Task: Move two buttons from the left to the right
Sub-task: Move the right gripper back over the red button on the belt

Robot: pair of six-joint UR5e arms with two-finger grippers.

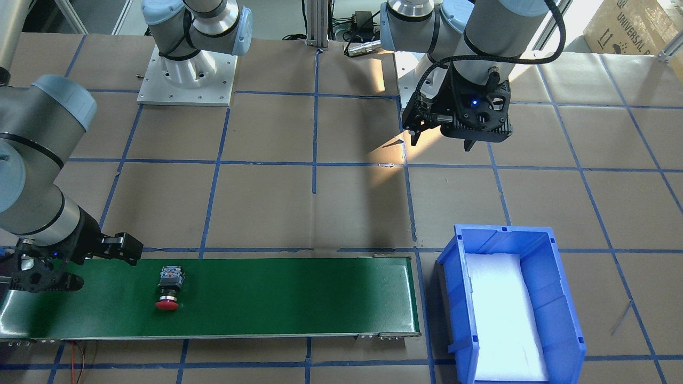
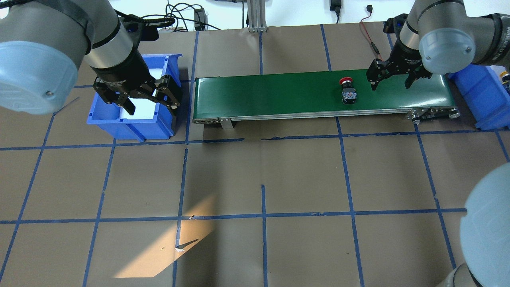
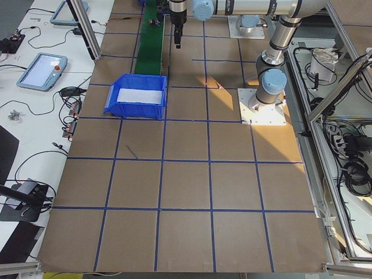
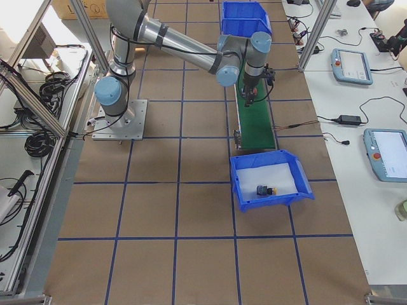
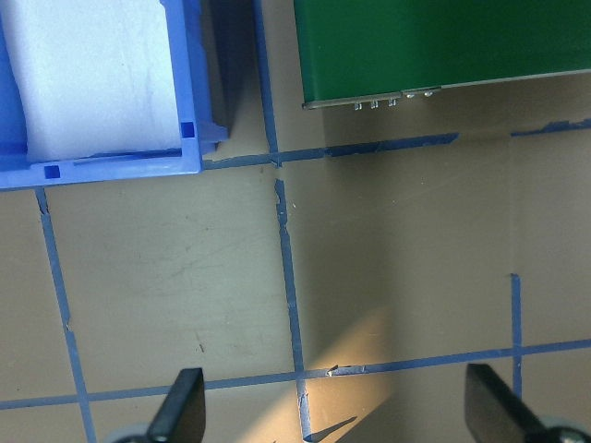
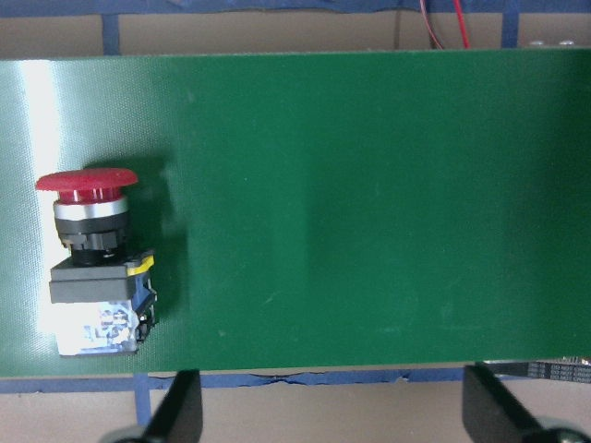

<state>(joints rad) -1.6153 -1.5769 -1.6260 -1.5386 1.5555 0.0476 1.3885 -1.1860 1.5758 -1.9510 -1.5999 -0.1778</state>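
Note:
The red-capped button (image 1: 169, 290) lies on its side on the green conveyor belt (image 1: 293, 293), towards the belt's right end (image 2: 347, 91). My right gripper (image 2: 392, 81) is open and empty just above the belt, beside the button on its right; in the right wrist view the button (image 6: 92, 258) is at the left. The yellow-capped button (image 4: 264, 189) lies in the right blue bin (image 4: 270, 200). My left gripper (image 2: 149, 99) is open and empty, high above the table near the left blue bin (image 2: 131, 123).
The left bin (image 1: 565, 320) holds only a white foam liner and stands off the belt's left end. The right bin (image 2: 484, 95) stands off the belt's right end. Blue tape lines grid the brown table. Teach pendants (image 4: 353, 67) lie beyond the far edge.

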